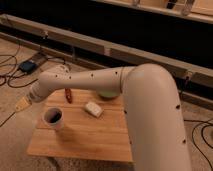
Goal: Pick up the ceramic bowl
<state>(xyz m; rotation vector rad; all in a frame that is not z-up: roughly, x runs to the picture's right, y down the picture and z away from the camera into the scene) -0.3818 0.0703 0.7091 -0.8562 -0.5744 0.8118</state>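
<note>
Jaws first: the gripper (22, 104) sits at the thin end of the long white arm (90, 80), out past the side edge of the wooden tabletop (85, 137) and apparently over the floor rather than over the wood. Only its pale yellowish tip shows, so I cannot tell whether the jaws are apart or together; nothing is seen held in them. The ceramic bowl (107, 93) lies well apart from the jaws, back along the arm toward the elbow, at the far edge of the tabletop. Just a light-green sliver of its rim shows, because the forearm crosses in front of it and hides the rest. Nearest the jaws is 1 white mug (53, 118) with a dark inside, standing upright by the near corner. A small reddish object (68, 95) lies past it, under the arm, and a pale block (93, 108) rests further on, roughly between the mug and the bowl – all 3 apart from one another. Judging from this, the pick has not begun: the arm seems stretched sideways in a reach that overshoots the target, perhaps to leave room for a descent. The next move would call for drawing the jaws back over the bowl's rim without sweeping the mug or the reddish object – the likeliest mishaps here.
</note>
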